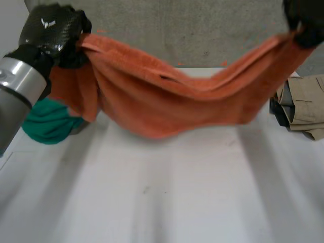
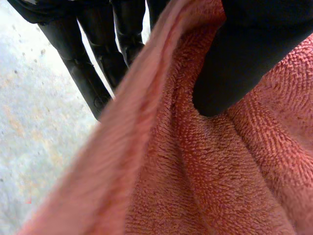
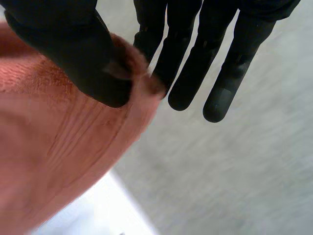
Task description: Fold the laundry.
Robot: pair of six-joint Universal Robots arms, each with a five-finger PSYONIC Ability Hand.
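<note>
The left hand [image 1: 53, 33] and the right hand [image 1: 306, 23] hold an orange towel [image 1: 167, 101] up over the white table [image 1: 167, 202].

The left hand is in the upper left of the head view and grips one end of the towel. In its wrist view, its thumb [image 2: 254, 54] presses the cloth from one side and its fingers [image 2: 83, 73] lie on the other side. The right hand is in the upper right corner and pinches the other end between its thumb [image 3: 73, 54] and straight fingers [image 3: 181, 73]. The towel hangs across the upper middle and sags low in the middle. A green cloth [image 1: 48, 124] lies at the left edge. Folded tan clothes [image 1: 306, 109] lie at the right edge.
</note>
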